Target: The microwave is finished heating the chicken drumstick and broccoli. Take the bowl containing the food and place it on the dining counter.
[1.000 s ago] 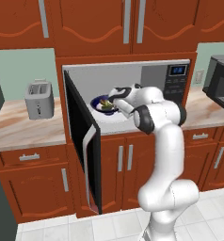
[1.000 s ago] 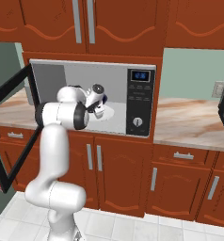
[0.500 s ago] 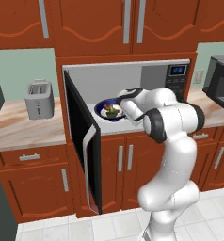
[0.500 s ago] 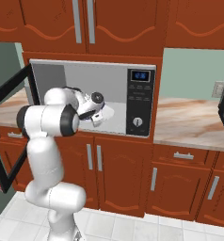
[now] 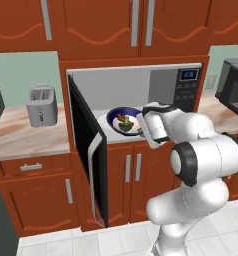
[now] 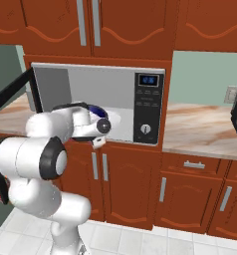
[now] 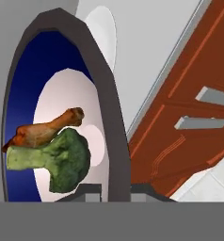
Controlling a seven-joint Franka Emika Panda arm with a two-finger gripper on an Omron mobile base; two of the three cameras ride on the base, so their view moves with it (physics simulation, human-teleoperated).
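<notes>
The dark blue bowl (image 5: 122, 120) is white inside and hangs at the mouth of the microwave (image 5: 123, 87), just above its floor. My gripper (image 5: 140, 126) is shut on the bowl's right rim. In the hand view my gripper (image 7: 113, 192) pinches the rim of the bowl (image 7: 104, 94), one fingertip on each side. Inside lie the brown chicken drumstick (image 7: 43, 131) and the green broccoli (image 7: 62, 162). From the right base view the bowl (image 6: 96, 109) peeks out behind my hand, and my gripper (image 6: 97, 141) hangs before the microwave (image 6: 148, 107). The dining counter is out of view.
The microwave door (image 5: 87, 150) stands open to the left, close beside the bowl. A silver toaster (image 5: 41, 105) sits on the left counter, and a black coffee machine (image 5: 233, 92) on the right counter (image 6: 205, 129). Wood cabinets hang above and below.
The bowl has come forward and slightly down, out of the microwave's depth toward its front edge, still held in my gripper. My elbow has swung out to the right.
</notes>
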